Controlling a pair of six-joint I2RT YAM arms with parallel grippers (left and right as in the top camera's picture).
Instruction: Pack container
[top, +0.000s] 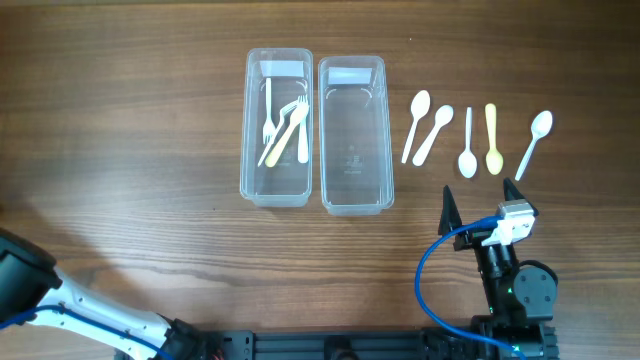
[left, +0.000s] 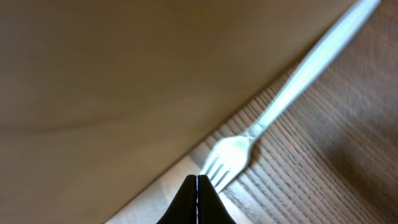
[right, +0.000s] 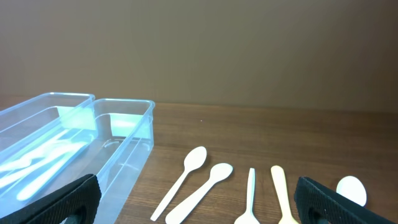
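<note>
Clear plastic, upper centre of the overhead: left container (top: 247, 120) holds forks (top: 285, 130), right container (top: 385, 120) sits just beside it. Row to their right: four white spoons (top: 417, 122), one yellow spoon (top: 492, 140). Lower right: right gripper (top: 480, 198) spread wide, grasping nothing, just below the spoons. Wrist view: left gripper (left: 198, 199) clenched tip to tip, white fork (left: 273, 112) flat on the wooden table (left: 323, 155), tines just beside the tips.

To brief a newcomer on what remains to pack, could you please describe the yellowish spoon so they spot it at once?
On the wooden table, look right of the empty clear container, where five spoons lie in a row. The yellow spoon is fourth from the container, bowl toward the robot. It alone is pale yellow; its neighbours are white.
</note>
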